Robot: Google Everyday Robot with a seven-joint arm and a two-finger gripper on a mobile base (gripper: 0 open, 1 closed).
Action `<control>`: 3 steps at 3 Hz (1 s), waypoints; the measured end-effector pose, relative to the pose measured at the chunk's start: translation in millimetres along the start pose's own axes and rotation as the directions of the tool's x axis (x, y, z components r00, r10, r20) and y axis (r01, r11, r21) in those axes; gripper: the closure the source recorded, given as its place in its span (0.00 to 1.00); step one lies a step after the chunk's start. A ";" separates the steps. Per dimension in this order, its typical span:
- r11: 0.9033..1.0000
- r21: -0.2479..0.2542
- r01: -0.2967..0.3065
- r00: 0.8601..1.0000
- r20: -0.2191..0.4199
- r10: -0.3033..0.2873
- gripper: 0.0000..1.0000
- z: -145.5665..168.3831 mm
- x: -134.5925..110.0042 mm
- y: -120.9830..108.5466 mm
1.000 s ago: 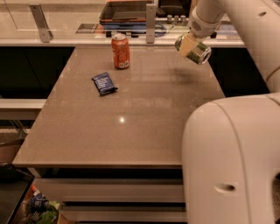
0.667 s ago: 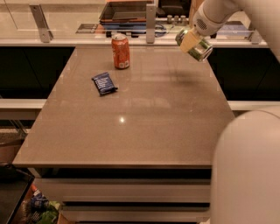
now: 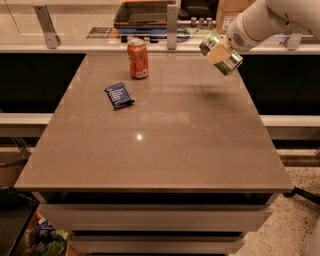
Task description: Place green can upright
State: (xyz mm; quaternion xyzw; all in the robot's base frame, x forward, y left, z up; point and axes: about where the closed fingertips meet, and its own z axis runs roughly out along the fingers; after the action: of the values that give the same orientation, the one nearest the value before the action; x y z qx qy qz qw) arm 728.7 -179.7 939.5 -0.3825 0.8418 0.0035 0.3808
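Note:
The green can is held tilted in the air above the table's far right part, its silver ends showing at upper left and lower right. My gripper is shut on the green can, a pale finger pad lying across the can's middle. The white arm reaches in from the upper right corner. The can hangs well above the table, and its shadow falls on the surface below it.
An orange-red can stands upright at the far left-centre of the table. A dark blue snack packet lies flat in front of it. A counter with a dark tray runs behind the table.
The arm has lifted and swung clear of the right foreground, where its white body no longer blocks the table. The held can has stayed over the far right part of the table.

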 end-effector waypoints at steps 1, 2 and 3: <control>0.999 -0.021 0.034 0.996 0.081 -0.033 1.00 -2.7 -3.9 1.6; 0.996 -0.039 0.084 0.980 0.184 -0.075 1.00 -7.8 -13.8 -3.2; 0.989 -0.049 0.142 0.948 0.293 -0.122 1.00 -13.2 -24.7 -6.8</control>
State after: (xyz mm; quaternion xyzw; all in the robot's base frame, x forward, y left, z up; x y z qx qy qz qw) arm 734.9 -172.6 966.7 -0.4463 0.7489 0.0634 0.4857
